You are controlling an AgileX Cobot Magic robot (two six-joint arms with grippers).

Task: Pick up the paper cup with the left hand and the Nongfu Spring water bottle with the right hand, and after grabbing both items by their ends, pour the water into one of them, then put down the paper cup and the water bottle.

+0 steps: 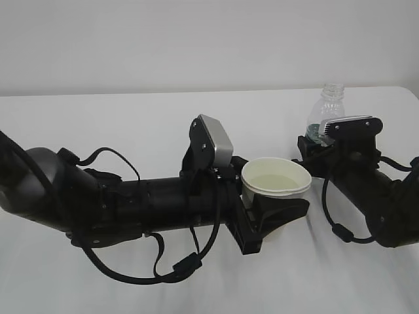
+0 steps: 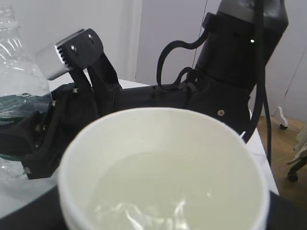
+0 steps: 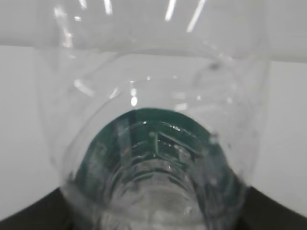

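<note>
The left end effector (image 1: pixel 275 209) is clamped around the lower body of the paper cup (image 1: pixel 275 180), which is held upright near the middle of the white tabletop (image 1: pixel 131 124). The black fingers (image 1: pixel 281 212) are seen below and beside the cup wall; the cup's base is hidden by them. In the left wrist view the cup (image 2: pixel 163 167) fills the lower frame, its near rim cut off, and pale water (image 2: pixel 158 191) is seen inside it.

The right end effector (image 1: pixel 321 145) is closed on the green label band of the Nongfu Spring water bottle (image 1: pixel 327 108), which stands upright to the right of the cup and apart from it. Only the clear shoulder and open neck rise above the silver-grey camera block (image 1: pixel 347 122); the bottle's lower half is concealed. In the right wrist view the bottle (image 3: pixel 153 143) is seen lengthwise and blurred; whether water remains in it cannot be told.
</note>
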